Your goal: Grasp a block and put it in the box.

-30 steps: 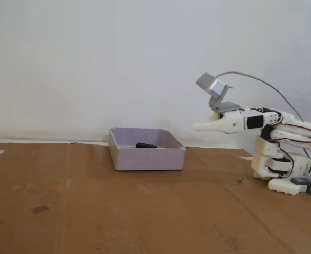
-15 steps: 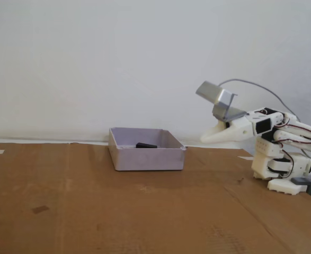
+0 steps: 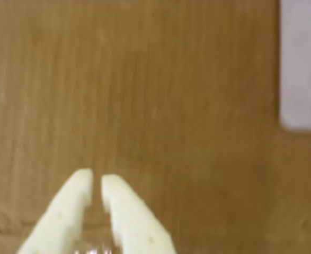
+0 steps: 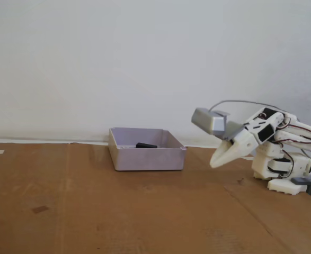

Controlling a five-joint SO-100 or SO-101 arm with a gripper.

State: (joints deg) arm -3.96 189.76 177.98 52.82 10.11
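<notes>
Big brown cardboard sheet (image 4: pixel 118 211) covers the table, w/ creases and a small dark mark toward the left in the fixed view. Behind it a plain white wall (image 4: pixel 118 63). A bit of white table edge shows at the far left, behind the cardboard.

The box (image 4: pixel 147 157) sits on the cardboard near the back, by the wall. It's pale grey-purple w/ low walls. The block (image 4: pixel 145 145) is inside the box, black and flat, lying near the back wall of it. Only its top part shows over the front wall.

Right of the box is the white arm, its base (image 4: pixel 282 172) near the right edge of the cardboard. The gripper (image 4: pixel 215 163) tips down toward the cardboard, right of the box and apart from it, not touching anything. A grey camera (image 4: pixel 209 121) rides on top of it, cable looping up and back.

In the wrist view the gripper (image 3: pixel 96 182) has its two fingers nearly together, just a thin gap, nothing between them. Under it only bare cardboard. A pale blurry patch sits at the top right there, prob. the box (image 3: pixel 302 63), can't be sure.

Nothing lies between gripper and box.
</notes>
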